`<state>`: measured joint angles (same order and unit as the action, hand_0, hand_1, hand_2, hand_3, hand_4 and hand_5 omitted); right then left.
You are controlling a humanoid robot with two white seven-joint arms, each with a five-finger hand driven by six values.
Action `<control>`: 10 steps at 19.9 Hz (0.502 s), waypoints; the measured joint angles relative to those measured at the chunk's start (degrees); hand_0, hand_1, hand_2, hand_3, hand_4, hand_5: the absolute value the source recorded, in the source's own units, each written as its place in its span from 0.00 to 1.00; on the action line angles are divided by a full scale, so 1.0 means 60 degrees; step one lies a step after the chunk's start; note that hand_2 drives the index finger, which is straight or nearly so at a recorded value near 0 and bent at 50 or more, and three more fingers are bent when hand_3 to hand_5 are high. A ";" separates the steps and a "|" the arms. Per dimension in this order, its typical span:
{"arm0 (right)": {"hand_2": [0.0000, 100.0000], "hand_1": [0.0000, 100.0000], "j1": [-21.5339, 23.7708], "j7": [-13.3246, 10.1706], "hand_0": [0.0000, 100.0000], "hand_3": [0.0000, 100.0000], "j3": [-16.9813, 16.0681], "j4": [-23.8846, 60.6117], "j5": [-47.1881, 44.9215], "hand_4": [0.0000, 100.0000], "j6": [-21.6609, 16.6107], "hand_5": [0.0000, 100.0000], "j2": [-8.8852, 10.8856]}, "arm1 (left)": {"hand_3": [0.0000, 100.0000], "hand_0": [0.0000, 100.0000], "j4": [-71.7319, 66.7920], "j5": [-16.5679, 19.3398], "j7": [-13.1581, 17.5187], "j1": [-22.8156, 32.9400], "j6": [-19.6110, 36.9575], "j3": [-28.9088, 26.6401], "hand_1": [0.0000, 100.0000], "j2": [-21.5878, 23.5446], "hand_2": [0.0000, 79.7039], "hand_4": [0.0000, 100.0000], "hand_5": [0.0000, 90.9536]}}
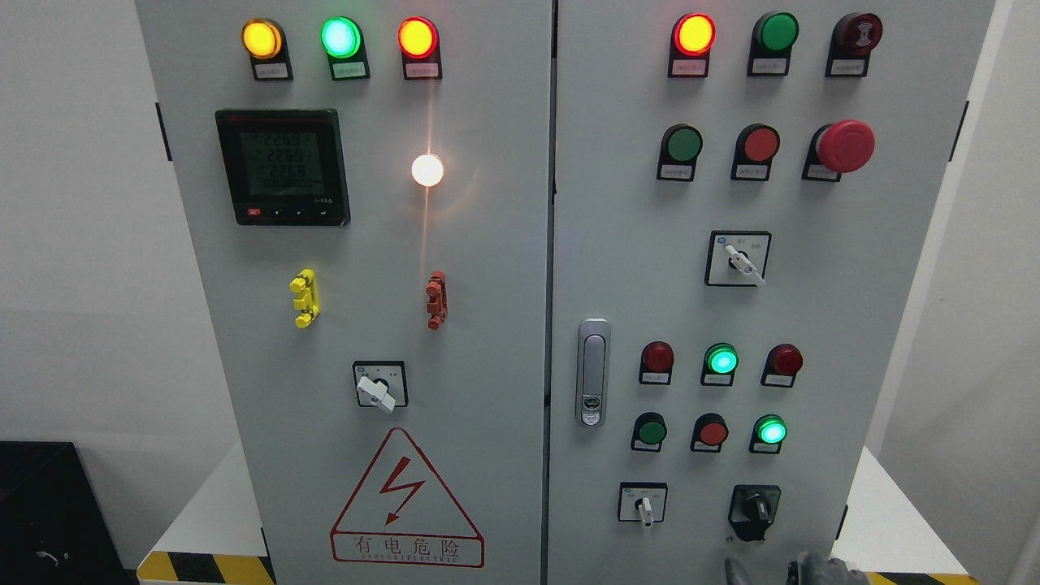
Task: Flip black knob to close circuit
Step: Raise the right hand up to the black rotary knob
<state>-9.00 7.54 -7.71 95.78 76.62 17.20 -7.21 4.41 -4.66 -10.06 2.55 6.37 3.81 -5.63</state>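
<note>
A tall grey metal two-door electrical cabinet (487,244) filled the head view. The black rotary knob (759,510) sat at the lower right of the right door, low on the panel, with its grip pointing roughly upward. Directly beneath it, at the bottom edge, dark grey fingertips of the right hand (800,569) rose into view, close under the knob but not touching it; whether those fingers were curled or released could not be told, as only the tips showed. To the knob's left stood a small white-levered selector switch (644,505); above it, a row with a lit green indicator lamp (771,431) at the right end. A silver door latch handle (592,372) was fixed at the right door's left edge. The left door carried a black digital meter (283,166), a red-bordered triangular warning sign (405,504) and a glowing white lamp (427,170). Bare grey panel lay to the right of the knob up to the door's edge, and a white platform (890,528) extended beyond.
</note>
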 measured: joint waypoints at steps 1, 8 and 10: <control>0.96 0.00 -0.0020 0.0005 0.00 1.00 -0.0018 0.0007 0.0006 1.00 0.0000 1.00 0.0000 | 0.00 0.12 0.0000 0.0000 0.0000 0.0000 0.0000 0.0000 0.56 0.0000 0.00 0.00 0.00; 0.96 0.00 -0.0154 0.0117 0.00 1.00 -0.0098 0.0055 0.0018 1.00 -0.0013 1.00 0.0000 | 0.00 0.12 0.0000 0.0000 0.0000 0.0000 0.0000 0.0001 0.56 0.0000 0.00 0.00 0.00; 0.96 0.00 -0.0190 0.0126 0.00 1.00 -0.0111 0.0071 0.0018 1.00 -0.0018 1.00 0.0000 | 0.00 0.12 0.0000 0.0000 0.0000 0.0000 0.0000 0.0000 0.56 0.0000 0.00 0.00 0.00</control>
<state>-10.13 8.30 -8.38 96.21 76.73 17.09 -7.21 4.41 -4.66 -10.06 2.55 6.37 3.81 -5.62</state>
